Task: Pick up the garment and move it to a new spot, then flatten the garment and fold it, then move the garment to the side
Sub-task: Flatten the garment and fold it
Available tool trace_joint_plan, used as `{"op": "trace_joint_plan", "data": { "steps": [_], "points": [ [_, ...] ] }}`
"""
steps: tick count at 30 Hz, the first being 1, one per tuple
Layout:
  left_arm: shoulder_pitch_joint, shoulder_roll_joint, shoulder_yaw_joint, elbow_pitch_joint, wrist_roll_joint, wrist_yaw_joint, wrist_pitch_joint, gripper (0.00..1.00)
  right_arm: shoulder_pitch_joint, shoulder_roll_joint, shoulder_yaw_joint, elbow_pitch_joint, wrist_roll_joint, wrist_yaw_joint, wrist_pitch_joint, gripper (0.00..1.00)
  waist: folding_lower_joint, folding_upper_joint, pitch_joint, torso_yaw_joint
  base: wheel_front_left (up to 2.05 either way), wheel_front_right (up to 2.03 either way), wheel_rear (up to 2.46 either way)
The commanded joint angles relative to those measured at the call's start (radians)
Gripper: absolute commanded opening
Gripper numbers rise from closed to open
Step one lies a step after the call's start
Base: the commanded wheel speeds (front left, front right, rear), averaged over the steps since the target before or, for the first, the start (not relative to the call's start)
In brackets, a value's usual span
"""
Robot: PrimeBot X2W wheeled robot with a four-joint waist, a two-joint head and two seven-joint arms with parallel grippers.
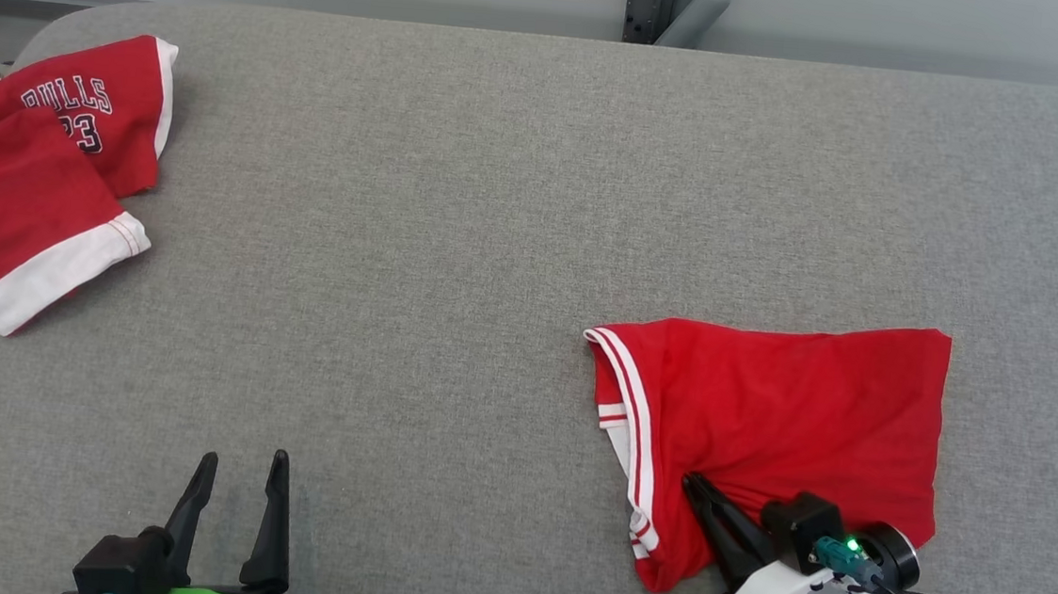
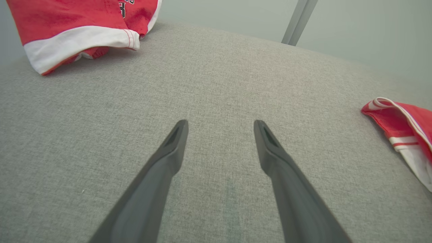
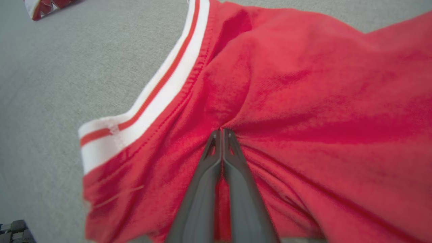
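A folded red garment [image 1: 784,412] with white-and-red striped trim lies on the grey padded table [image 1: 500,191] at the lower right. My right gripper [image 1: 694,485] is shut on a pinch of its cloth near the front edge; in the right wrist view the closed fingertips [image 3: 222,132] press into the red fabric [image 3: 303,101], which puckers around them. My left gripper [image 1: 242,468] stands open over bare table at the lower left, with nothing between its fingers [image 2: 220,126]. The garment's striped corner [image 2: 405,128] shows at the right of the left wrist view.
A second red garment [image 1: 38,173] with white bands and "BULLS 23" lettering lies crumpled at the table's far left edge, also seen in the left wrist view [image 2: 77,23]. A grey post [image 1: 651,4] rises behind the table's back edge.
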Motion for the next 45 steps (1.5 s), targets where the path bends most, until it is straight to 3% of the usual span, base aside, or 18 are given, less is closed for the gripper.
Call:
{"op": "trace_joint_plan", "data": {
  "steps": [1, 3, 22, 31, 45],
  "points": [
    [0.003, 0.002, 0.006, -0.002, -0.003, 0.000, -0.003, 1.00, 0.004, -0.006, -0.020, 0.013, 0.006, -0.001, 0.003, 0.46, 0.0000, 0.0000, -0.003, -0.005, 0.00, 0.00, 0.00],
    [0.007, 0.002, 0.007, -0.003, -0.006, 0.002, -0.003, 1.00, 0.012, -0.017, -0.039, 0.003, 0.003, -0.002, 0.001, 1.00, 0.0000, 0.0000, -0.005, -0.011, 0.00, 0.00, 0.00],
    [0.049, 0.002, 0.007, 0.005, -0.011, 0.015, -0.003, 1.00, 0.190, -0.116, -0.177, -0.284, 0.105, -0.001, 0.055, 1.00, 0.0000, 0.0000, -0.099, -0.088, 0.00, 0.00, 0.00],
    [0.089, 0.002, 0.027, -0.008, -0.003, 0.026, -0.003, 1.00, 0.360, -0.064, -0.412, -0.396, 0.043, -0.001, 0.002, 1.00, 0.0000, 0.0000, -0.176, -0.094, 0.00, 0.00, 0.00],
    [0.119, 0.002, 0.067, -0.052, 0.077, 0.007, -0.003, 1.00, 0.399, 0.002, -0.559, -0.377, -0.079, -0.001, -0.005, 1.00, 0.0000, 0.0000, -0.214, -0.100, 0.00, 0.00, 0.00]
  ]
}}
